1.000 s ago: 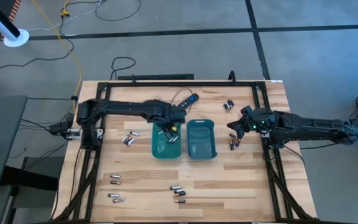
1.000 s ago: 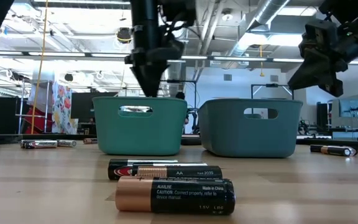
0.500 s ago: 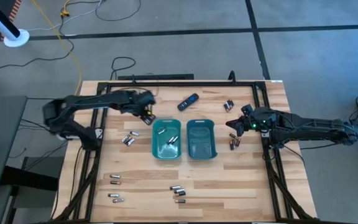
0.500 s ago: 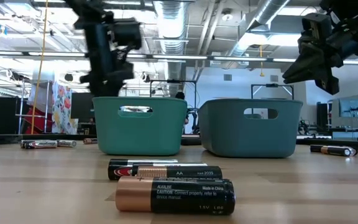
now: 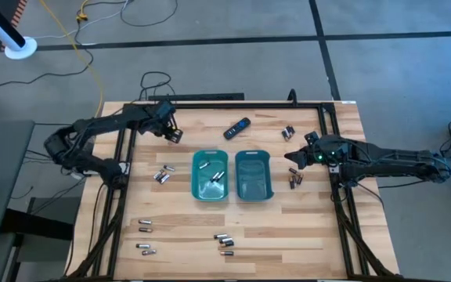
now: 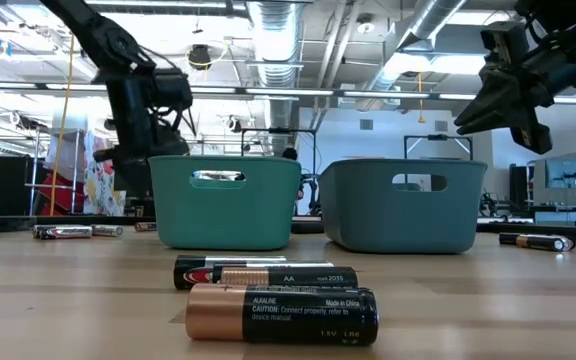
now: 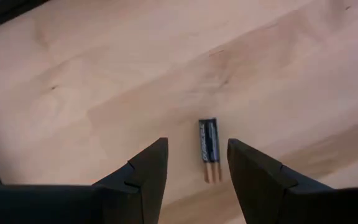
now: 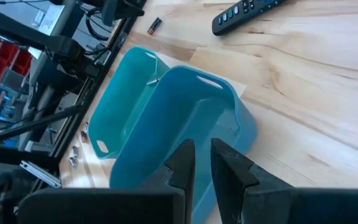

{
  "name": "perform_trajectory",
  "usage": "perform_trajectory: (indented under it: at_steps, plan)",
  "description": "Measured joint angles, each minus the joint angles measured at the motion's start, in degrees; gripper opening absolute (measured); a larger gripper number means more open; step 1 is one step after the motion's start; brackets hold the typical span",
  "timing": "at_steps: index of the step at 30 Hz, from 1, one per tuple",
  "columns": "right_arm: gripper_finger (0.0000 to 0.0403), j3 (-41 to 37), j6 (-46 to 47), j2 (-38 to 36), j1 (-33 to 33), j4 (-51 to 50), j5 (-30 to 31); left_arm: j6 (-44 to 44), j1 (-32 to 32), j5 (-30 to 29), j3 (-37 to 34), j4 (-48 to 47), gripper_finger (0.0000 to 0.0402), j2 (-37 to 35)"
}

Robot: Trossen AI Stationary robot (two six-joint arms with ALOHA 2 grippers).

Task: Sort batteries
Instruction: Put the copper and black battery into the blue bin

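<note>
Two dark, jointed arms of mine.

My left arm (image 5: 108, 129) and right arm (image 5: 390, 160) are black, slim segments with bulkier joints. A small green light glows near my right wrist. My fingers (image 7: 145, 174) are matte black wedges tapering to blunt tips.

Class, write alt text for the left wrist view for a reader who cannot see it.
Two dark batteries with coppery ends lie on the pale wooden table. The left gripper hangs above it, its two dark fingers open and empty, one on each side of the batteries.
</note>
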Motion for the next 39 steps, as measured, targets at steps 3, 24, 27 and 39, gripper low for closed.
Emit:
perform_trajectory:
  at_steps: [3, 24, 27, 39]
  plan:
    - [0.0071, 0.0, 0.0, 0.0, 0.0, 0.0, 0.0, 2.7, 1.5, 1.9, 0.0, 1.2, 0.0159, 2.5]
    - [0.0071, 0.0, 4.9, 0.9, -0.4, 0.0, 4.2, 8.1, 2.0, 4.3, 0.3, 1.4, 0.0091, 14.2]
    - [0.0071, 0.0, 4.9, 1.7, -0.6, -0.1, 4.4, 11.6, 1.9, 4.4, 0.3, -0.9, 0.0039, 14.2]
    - [0.0071, 0.0, 3.8, 5.4, -0.7, -0.3, 4.5, 5.5, 0.1, 3.2, 3.5, -9.2, 0.0037, 7.6]
